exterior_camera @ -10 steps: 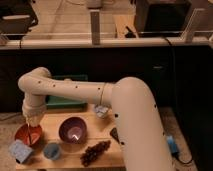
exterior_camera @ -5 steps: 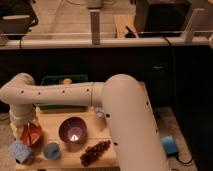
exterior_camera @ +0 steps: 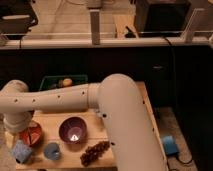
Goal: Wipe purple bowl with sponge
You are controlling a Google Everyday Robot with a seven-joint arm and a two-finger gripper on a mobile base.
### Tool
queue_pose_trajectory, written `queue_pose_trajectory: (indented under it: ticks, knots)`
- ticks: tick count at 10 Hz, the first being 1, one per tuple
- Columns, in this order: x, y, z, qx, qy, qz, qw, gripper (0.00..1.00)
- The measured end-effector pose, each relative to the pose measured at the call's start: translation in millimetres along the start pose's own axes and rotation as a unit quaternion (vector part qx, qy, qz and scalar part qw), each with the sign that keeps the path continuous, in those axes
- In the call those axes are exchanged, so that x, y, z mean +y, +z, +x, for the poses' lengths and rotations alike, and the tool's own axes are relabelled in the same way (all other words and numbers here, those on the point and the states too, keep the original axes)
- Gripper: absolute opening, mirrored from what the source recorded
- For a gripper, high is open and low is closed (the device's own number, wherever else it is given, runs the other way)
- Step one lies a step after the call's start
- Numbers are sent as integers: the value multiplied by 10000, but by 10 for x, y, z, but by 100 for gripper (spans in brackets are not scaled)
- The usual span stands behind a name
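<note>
The purple bowl [exterior_camera: 73, 130] stands upright on the wooden table [exterior_camera: 100, 127], near its middle front. The blue sponge [exterior_camera: 21, 150] lies at the table's front left corner. My white arm reaches from the right across the table to the far left and bends down there. The gripper [exterior_camera: 22, 130] hangs at the left edge, just over a red-orange bowl [exterior_camera: 33, 135]. It is above and behind the sponge and to the left of the purple bowl. It holds nothing that I can see.
A small blue cup [exterior_camera: 51, 150] stands in front of the purple bowl, and a bunch of dark grapes [exterior_camera: 95, 152] lies to its right. A green tray [exterior_camera: 56, 80] with fruit is at the back. A blue object [exterior_camera: 169, 145] lies on the floor to the right.
The arm's bend has swung further left and lower. The gripper end has stayed by the red-orange bowl. The sponge and purple bowl have not moved.
</note>
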Motion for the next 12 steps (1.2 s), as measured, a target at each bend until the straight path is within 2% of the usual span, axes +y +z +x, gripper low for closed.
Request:
queue_pose_trajectory:
  ticks: [1,3,5,7,12]
  knots:
    - [-50,59,9,17,-136,-72,9999,80]
    - [-137,151,61,-9,-128,-258,9996,80]
    - [-229,254,120,-89,39,-524,9986,80]
    - [-236,301,131,-124,148,-644,9977,80]
    - [-212,435,105,-285,298,-676,9969,80]
